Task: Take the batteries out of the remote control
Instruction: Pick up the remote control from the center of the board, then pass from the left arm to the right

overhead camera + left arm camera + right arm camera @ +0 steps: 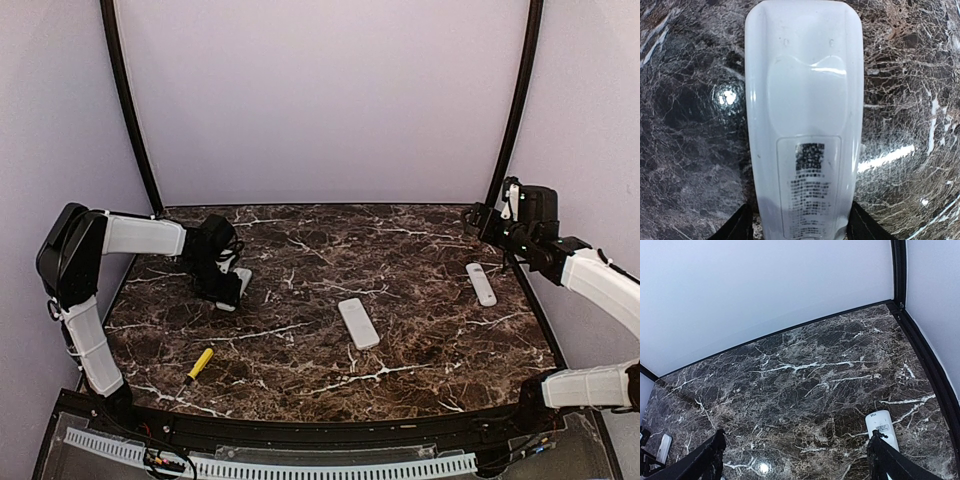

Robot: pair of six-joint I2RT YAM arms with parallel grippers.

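Left jaws straddle a glossy white plastic remote control [805, 125] lying back-up on the dark marbled stone surface [685, 150]. Their black fingertips [735, 227] sit close against its two long sides at the label end, but I cannot tell whether they are pinching it or stand just short of contact. Over on the other side the right jaws hang released, wide apart with nothing between them, and a second white remote [881, 426] lies just past the tip of their right-hand finger. No orange-red batteries show in any view. I judge they are shut inside, behind the rounded white battery cover [806, 92] that lies ahead of the left jaws, flush with the shell. That shell looks light, stiff and slick, so I expect it to skate or twist under a loose pinch. Gripping across the width at the label end, clear of the cover, seems right. Once exposed, the batteries should be small, hard, smooth cylinders that roll, best taken across the barrel's middle.
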